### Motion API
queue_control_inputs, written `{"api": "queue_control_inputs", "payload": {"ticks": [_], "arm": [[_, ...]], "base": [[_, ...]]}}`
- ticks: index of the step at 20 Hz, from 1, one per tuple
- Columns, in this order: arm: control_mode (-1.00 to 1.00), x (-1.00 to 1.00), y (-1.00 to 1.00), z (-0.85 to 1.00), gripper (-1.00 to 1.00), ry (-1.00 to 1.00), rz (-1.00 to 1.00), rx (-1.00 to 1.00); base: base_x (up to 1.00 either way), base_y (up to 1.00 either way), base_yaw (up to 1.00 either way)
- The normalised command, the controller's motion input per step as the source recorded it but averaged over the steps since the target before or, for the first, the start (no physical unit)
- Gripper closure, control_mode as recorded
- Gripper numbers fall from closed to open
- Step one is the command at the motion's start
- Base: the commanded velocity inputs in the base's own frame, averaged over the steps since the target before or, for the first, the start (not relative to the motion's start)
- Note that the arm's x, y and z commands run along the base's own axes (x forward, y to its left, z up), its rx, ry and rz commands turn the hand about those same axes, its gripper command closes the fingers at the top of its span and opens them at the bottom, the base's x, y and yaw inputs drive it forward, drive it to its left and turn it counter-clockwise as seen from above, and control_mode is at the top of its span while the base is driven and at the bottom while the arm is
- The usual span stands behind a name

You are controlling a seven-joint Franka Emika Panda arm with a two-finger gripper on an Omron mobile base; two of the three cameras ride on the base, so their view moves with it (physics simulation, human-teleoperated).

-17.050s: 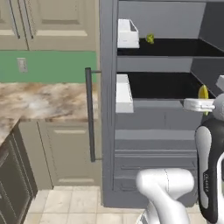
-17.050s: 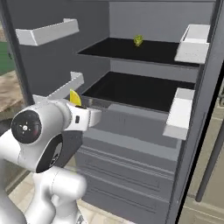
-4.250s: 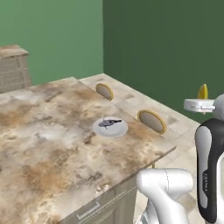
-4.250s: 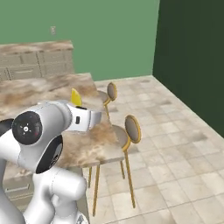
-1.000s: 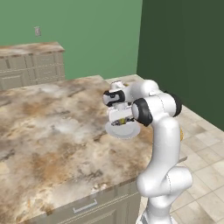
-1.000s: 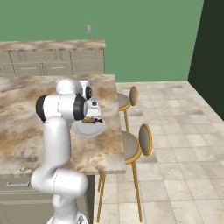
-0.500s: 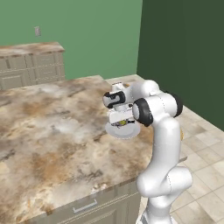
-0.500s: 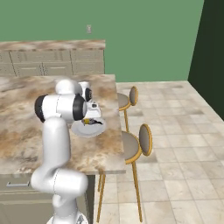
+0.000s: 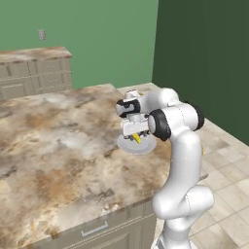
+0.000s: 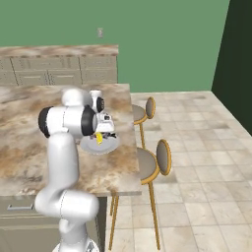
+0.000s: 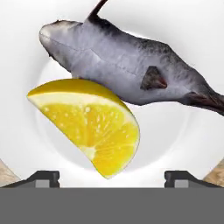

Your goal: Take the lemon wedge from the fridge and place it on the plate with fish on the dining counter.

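Green walls back a kitchen with pale tiled flooring, and across the left and centre of both base views spreads the dining counter (image 9: 58,146), a broad slab of mottled brown-beige marble over beige drawer fronts. Near its right edge in the left base view sits the plate (image 9: 131,146), small, round and smooth, pale grey-white. The white arm bends over it, and the gripper (image 9: 135,135) hangs just above the plate, at centre frame in that view and left of centre in the right base view (image 10: 101,134).

From the hand view, the plate (image 11: 183,144) shows as a glossy white dish with a shallow well. The fish (image 11: 127,61) lies across the upper half, slender, grey, faintly scaled, its tail running off toward the right edge. Below and left of it rests the lemon wedge (image 11: 89,124), bright yellow with a smooth rind along its curved upper edge and pulpy, segmented flesh facing the camera; its upper edge seems to touch the fish. The two dark finger tips (image 11: 41,177) stand well apart at the bottom corners of that view, clasping nothing, the wedge lying between them on the plate.

Two round-seated gold-framed stools (image 10: 157,160) stand beside the counter's right edge in the right base view.
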Motion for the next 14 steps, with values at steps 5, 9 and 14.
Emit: {"api": "queue_control_inputs", "payload": {"ticks": [5,9,14], "arm": [[-1.0,-1.0,-0.23,0.32,-1.0,-0.03,0.02,0.09],[-1.0,-1.0,-0.29,0.13,-1.0,-0.15,0.05,0.1],[-1.0,-1.0,-0.13,-0.01,-1.0,-0.22,0.01,0.15]], "base": [[0.0,0.0,0.0],[0.0,0.0,0.0],[0.0,0.0,0.0]]}}
